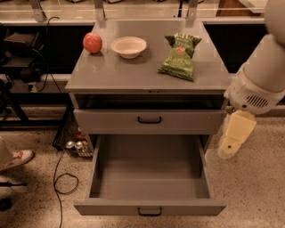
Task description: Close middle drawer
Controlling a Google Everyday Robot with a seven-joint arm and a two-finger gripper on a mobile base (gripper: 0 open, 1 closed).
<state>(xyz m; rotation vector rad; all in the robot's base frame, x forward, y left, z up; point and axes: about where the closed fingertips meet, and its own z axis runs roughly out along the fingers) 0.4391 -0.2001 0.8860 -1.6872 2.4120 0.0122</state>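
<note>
The middle drawer [149, 176] stands wide open. The tool [234, 136] hangs right of the counter [133, 75]; whether wide or narrow, cannot tell.

The floor [267, 187] was a pale speckled stone-type surface, lit by dim, warm light. A grey cabinet [133, 71] stood at centre, its back against a dark recess. Behind it ran a light horizontal ledge [147, 11] carrying several metal uprights [99, 6]. To the left, dark equipment [20, 44] sat on a black stand, with cords hanging from it. A black cable [54, 178] ran down to the floor and formed a loop beside the cabinet. Two cans [75, 144] lay at the cabinet's lower left corner. A white shoe [18, 158] showed at the left edge. The gripper [235, 136] hung to the right of the cabinet, above the floor.
</note>
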